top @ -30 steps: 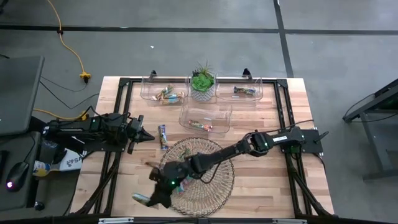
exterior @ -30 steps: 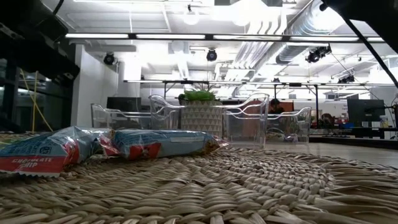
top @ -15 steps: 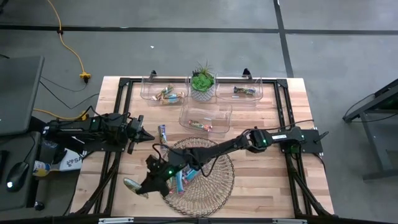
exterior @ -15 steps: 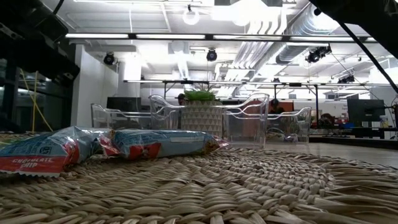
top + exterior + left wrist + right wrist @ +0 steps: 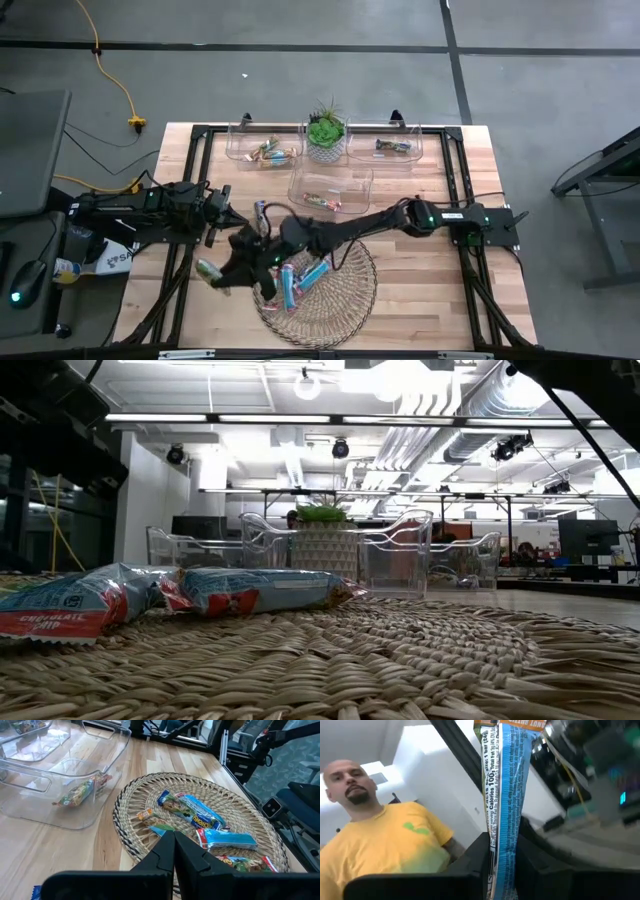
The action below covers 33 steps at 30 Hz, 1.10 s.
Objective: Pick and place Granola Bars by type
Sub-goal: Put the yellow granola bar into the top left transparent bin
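My right gripper reaches across the round wicker tray to the table's left part and is shut on a blue-wrapped granola bar, which also shows in the right wrist view. Several more bars lie flat on the tray: blue ones and, in the low view, two blue ones. Another bar lies on the table near my left gripper, which waits shut at the left. Each of the three clear bins holds bars. My right gripper pinches the blue bar between its two fingers near one end. The bar's long side runs along the fingers and the rest sticks out beyond the fingertips. The bar is lifted clear of the table and the tray.
Two clear bins stand at the far edge with a potted plant between them. A third bin stands nearer the tray. A person in a yellow shirt shows in the right wrist view.
My right gripper, shut on the blue bar, has carried it from beyond the tray's near-left rim toward the table's far edge and slightly left. The bar has stayed lifted. The left arm has kept still.
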Tool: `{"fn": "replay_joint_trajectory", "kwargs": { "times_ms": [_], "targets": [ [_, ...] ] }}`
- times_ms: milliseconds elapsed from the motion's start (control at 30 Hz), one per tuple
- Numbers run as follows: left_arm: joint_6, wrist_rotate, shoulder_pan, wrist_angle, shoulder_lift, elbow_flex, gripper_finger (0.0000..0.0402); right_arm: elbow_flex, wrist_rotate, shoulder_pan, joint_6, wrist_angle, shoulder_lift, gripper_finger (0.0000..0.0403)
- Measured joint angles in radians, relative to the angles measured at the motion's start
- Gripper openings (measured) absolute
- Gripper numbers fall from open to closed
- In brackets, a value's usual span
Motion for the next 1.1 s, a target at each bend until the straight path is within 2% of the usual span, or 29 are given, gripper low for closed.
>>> {"fn": "replay_joint_trajectory", "kwargs": {
  "times_ms": [133,433,700,967,1100],
  "targets": [
    [0.000,0.000,0.000,0.000,0.000,0.000,0.0001,0.001,-0.003,-0.021,-0.094,-0.017,-0.053,0.0047],
    [0.000,0.000,0.000,0.000,0.000,0.000,0.0001,0.001,0.005,-0.090,-0.382,-0.308,-0.237,0.0047],
    [0.000,0.000,0.000,0.000,0.000,0.000,0.0001,0.001,0.064,-0.174,-0.564,-0.421,-0.345,0.0049],
    [0.000,0.000,0.000,0.000,0.000,0.000,0.0001,0.001,0.162,-0.314,-0.598,-0.488,-0.368,0.0048],
    [0.000,0.000,0.000,0.000,0.000,0.000,0.0001,0.001,0.193,-0.387,-0.599,-0.578,-0.367,0.0050]
  ]
}}
